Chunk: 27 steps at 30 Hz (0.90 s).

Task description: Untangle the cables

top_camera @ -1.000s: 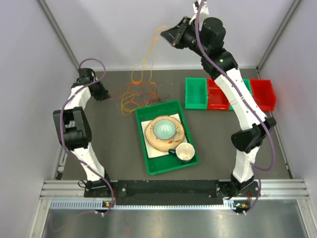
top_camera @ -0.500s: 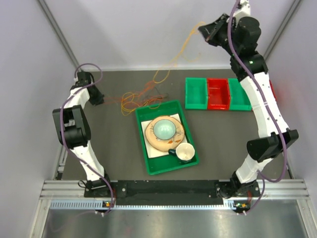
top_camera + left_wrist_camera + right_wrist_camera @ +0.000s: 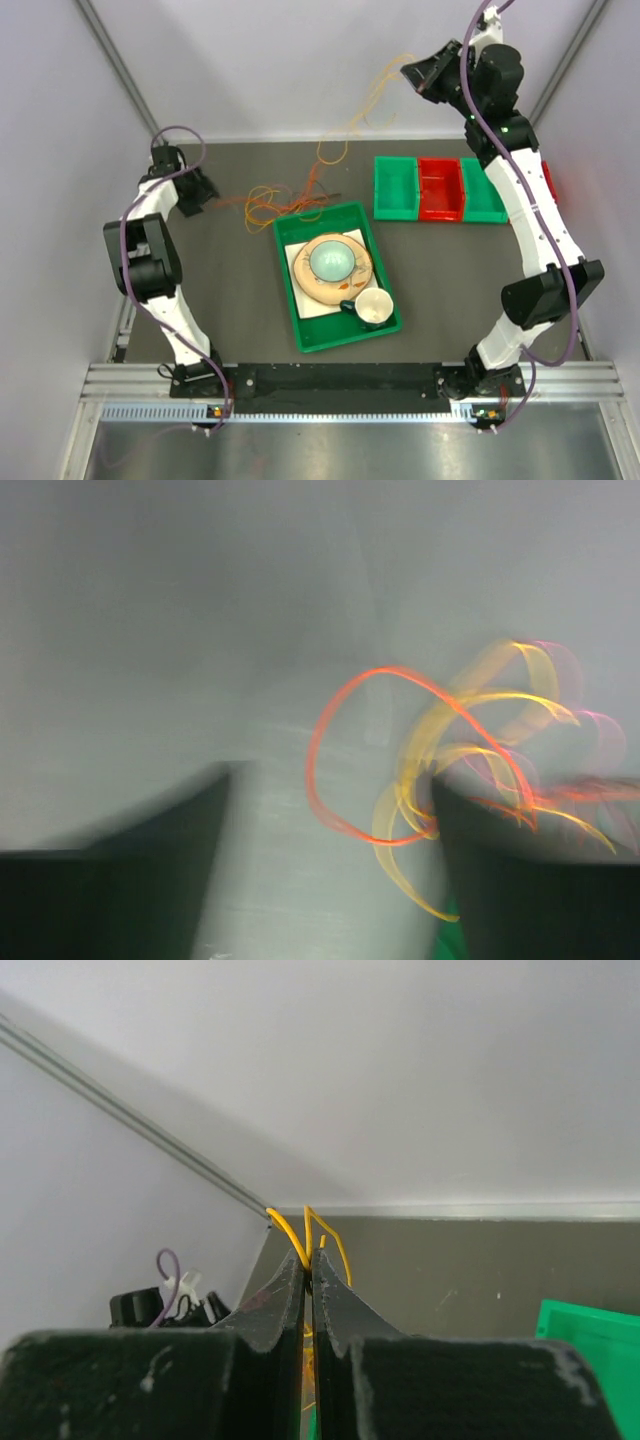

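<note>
The right gripper (image 3: 412, 72) hangs high by the back wall, jaws pressed tight on a yellow strand (image 3: 288, 1232). I judge it is held up there to draw that strand out of the cables (image 3: 285, 200) heaped left of the table's centre. The left gripper (image 3: 195, 195) sits low beside the heap (its wrist view is blurred), fingers (image 3: 110, 880) apparently spread, pinching nothing. The green tray (image 3: 287, 290) just beside the heap could snag loops — the bins (image 3: 440, 190) stand apart, rightward.
</note>
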Each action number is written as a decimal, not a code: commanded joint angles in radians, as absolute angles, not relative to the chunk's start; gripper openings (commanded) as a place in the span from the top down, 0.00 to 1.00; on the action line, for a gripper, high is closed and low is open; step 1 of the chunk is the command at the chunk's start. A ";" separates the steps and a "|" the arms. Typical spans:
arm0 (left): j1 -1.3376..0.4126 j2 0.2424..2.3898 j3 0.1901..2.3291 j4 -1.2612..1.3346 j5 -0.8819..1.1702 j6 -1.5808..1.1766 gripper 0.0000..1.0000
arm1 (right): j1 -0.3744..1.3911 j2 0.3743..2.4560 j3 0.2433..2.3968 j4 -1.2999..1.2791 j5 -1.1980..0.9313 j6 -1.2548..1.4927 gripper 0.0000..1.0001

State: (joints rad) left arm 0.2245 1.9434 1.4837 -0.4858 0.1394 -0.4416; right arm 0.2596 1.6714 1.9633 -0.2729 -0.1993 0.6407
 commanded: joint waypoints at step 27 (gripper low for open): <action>-0.333 1.847 1.584 -0.124 0.448 -0.420 0.10 | 0.311 1.671 1.930 -0.147 -0.270 0.718 1.00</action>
State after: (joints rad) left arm -0.3042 1.8080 1.5246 -0.1783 0.4824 -0.4202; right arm 0.3000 1.6787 1.9369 -0.2058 -0.2569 0.7044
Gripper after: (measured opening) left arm 0.912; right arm 0.012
